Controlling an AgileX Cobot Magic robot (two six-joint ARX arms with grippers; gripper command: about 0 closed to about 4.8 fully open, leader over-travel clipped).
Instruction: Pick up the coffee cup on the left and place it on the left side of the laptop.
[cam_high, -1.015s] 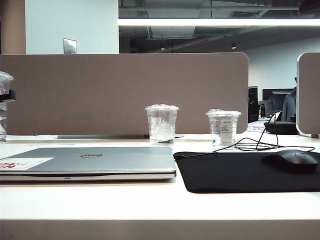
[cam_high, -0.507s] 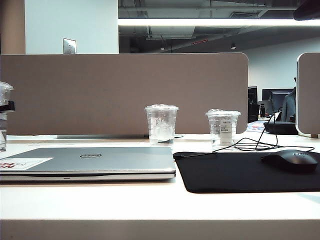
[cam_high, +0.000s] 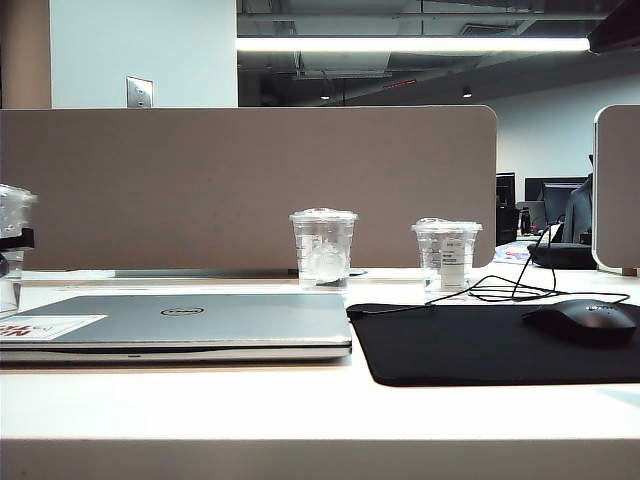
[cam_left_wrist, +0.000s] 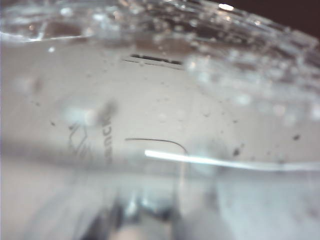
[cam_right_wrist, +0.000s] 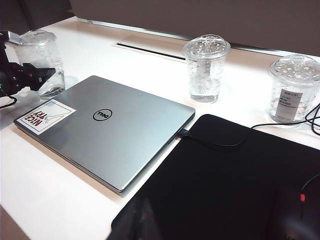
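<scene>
The coffee cup (cam_high: 10, 215), a clear lidded cup, shows at the far left edge of the exterior view, just left of the silver Dell laptop (cam_high: 190, 322). My left gripper (cam_high: 14, 240) is shut on the coffee cup around its middle. From the right wrist view, the cup (cam_right_wrist: 42, 55) stands beside the laptop's (cam_right_wrist: 107, 135) stickered corner with the left gripper (cam_right_wrist: 36, 76) clamped on it. I cannot tell whether its base touches the table. The cup's wall (cam_left_wrist: 160, 115) fills the left wrist view. My right gripper is only a dark blur (cam_right_wrist: 150, 222) above the mouse pad.
Two more clear cups (cam_high: 323, 247) (cam_high: 446, 254) stand behind the laptop and the mouse pad near the brown divider (cam_high: 250, 185). A black mouse pad (cam_high: 480, 345) with a mouse (cam_high: 585, 320) and a cable (cam_high: 500, 290) lies right of the laptop.
The left gripper has come down with the coffee cup at the left edge. The laptop and the other cups have not moved.
</scene>
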